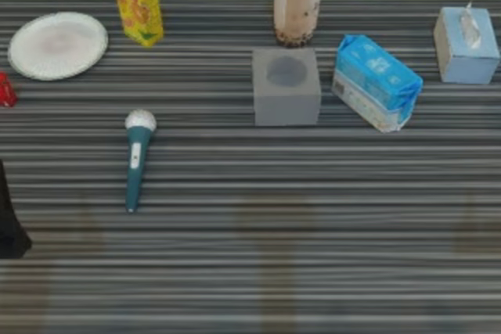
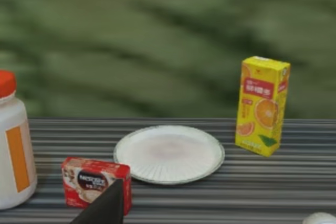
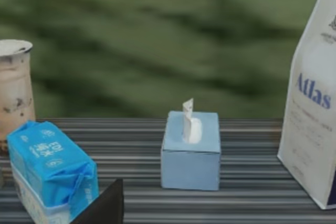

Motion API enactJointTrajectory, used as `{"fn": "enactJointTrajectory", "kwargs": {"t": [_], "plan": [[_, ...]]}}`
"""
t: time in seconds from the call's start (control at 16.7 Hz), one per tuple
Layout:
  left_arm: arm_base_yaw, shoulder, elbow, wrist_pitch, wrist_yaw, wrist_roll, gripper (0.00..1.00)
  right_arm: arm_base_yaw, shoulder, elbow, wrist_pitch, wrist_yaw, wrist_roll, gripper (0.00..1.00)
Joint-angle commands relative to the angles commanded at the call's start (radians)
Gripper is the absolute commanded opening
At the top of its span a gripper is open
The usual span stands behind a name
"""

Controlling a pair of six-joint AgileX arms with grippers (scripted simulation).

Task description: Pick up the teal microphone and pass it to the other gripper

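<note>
The microphone [image 1: 138,158] lies flat on the table [image 1: 313,217] left of centre, head toward the far edge, touched by nothing. Only a dark sliver of the left tool [image 1: 11,220] shows at the left edge; whether it is open I cannot tell. The right tool is cut to one dark finger tip [image 3: 102,205] in its wrist view.

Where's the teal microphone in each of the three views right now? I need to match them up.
Top view: the teal microphone lies flat on the table's left half, head toward the far edge.
Left wrist view: only a pale sliver of what may be its head, at the lower right corner.
Right wrist view: not in it.
Shared landmark: the yellow juice carton, in the top and left wrist views.
</note>
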Motion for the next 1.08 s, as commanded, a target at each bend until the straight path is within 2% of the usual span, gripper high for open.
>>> {"fn": "enactJointTrajectory", "kwargs": {"t": [0.24,0.48,1.08], "plan": [[-0.008,0.031,0.028,-0.018,0.000,-0.006,1.00,0.000,0.000,0.000,0.000,0.000,0.000,1.00],[-0.046,0.221,0.187,-0.119,-0.002,-0.041,1.00,0.000,0.000,0.000,0.000,0.000,0.000,1.00],[-0.199,1.208,0.812,-0.564,-0.017,-0.178,1.00,0.000,0.000,0.000,0.000,0.000,0.000,1.00]]}}
